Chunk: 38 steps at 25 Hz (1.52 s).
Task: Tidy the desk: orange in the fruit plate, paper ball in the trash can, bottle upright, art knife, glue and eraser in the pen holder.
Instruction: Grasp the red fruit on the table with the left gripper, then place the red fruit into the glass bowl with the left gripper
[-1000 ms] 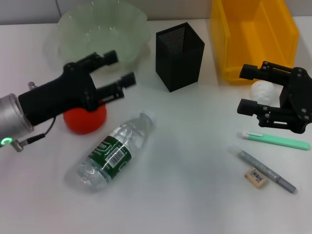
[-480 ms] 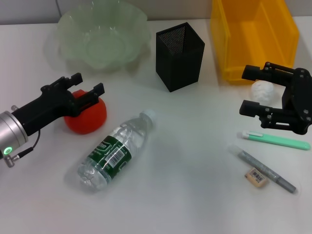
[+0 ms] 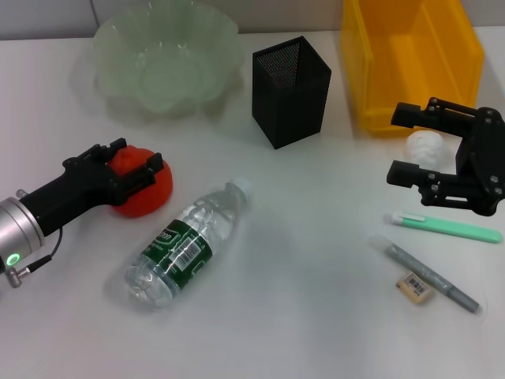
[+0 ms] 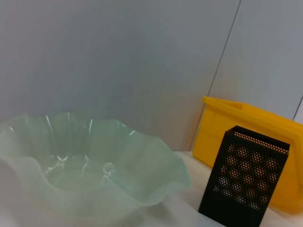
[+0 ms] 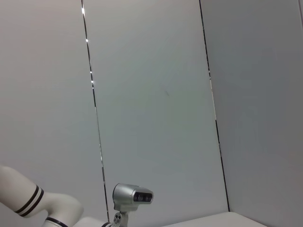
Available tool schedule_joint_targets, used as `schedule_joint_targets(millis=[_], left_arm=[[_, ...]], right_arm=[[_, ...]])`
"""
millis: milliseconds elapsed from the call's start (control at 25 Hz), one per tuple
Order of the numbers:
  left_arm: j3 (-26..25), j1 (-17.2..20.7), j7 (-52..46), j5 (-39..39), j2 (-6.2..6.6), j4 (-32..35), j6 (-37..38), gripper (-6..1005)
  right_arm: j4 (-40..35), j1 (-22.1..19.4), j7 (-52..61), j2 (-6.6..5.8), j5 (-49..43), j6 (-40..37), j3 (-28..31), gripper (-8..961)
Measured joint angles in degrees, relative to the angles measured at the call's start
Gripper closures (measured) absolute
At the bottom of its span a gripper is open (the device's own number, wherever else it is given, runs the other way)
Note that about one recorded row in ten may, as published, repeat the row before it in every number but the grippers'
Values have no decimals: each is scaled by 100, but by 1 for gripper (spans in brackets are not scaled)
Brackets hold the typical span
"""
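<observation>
Straddling orange (image 3: 142, 188): left claw (image 3: 134, 166), head view only.

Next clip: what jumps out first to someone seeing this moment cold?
The red-orange orange at the desk's left, with the left gripper straddling it, fingers on either side. Next, the clear bottle lying on its side mid-desk, cap toward the black pen holder. On the right, the right gripper hangs open high above the desk, the white paper ball lying just in front of the yellow trash can.

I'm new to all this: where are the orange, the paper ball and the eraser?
orange (image 3: 147, 192): head view, its bare right side.
paper ball (image 3: 427, 148): head view, its middle.
eraser (image 3: 415, 286): head view, its stickered top.
</observation>
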Motion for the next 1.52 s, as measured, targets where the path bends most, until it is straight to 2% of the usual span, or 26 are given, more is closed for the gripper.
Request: schedule_joint_targets(millis=[160,640,800,920,960,1040,1120,1160,1200,1280,1320,1360,1400,1440,1480,1520], left_arm=[[9,6,0,75,-4,-7,34,216],[-61,7,1,79,-20,-4,-23,409],[-309,68,3,70,9,115,381,643],[-532,84,4,70,17,186,716,690],[-801,76,8,69,-1,319,1041,706],[-934,54,24,67,-19,414,1140,737],[-1133,-59,114,57,-60,546,1223,763],[-1212,-314,230,29,-72,572,1202,773],[-1212,-314,230,29,-72,572,1202,784],[-1222,-642,273,11,-72,548,995,804],[-1222,-827,278,7,-75,537,788,826],[-1224,-1207,287,1,-96,508,227,848],[-1224,-1207,287,1,-96,508,227,852],[-1222,-1445,294,-3,-111,458,-142,855],[-1219,-1845,338,-4,-129,280,-897,859],[-1219,-1845,338,-4,-129,280,-897,862]], right_arm=[[0,6,-57,0,0,42,26,171],[-8,7,-67,0,0,79,48,171],[-8,8,-67,0,5,118,53,171],[-5,5,-67,0,25,123,54,171],[-4,4,-67,0,32,125,57,171],[-2,7,-66,0,47,126,59,171],[-1,11,-66,2,51,127,60,171],[0,11,-66,13,52,127,59,171],[0,11,-66,13,52,127,59,171],[0,12,-66,29,53,127,58,171],[0,10,-66,34,53,127,61,171],[0,9,-66,44,53,125,64,171],[0,9,-66,44,53,125,64,170],[1,7,-66,49,53,121,65,170],[0,-1,-66,57,53,99,65,170],[0,-1,-66,57,53,99,65,170]])
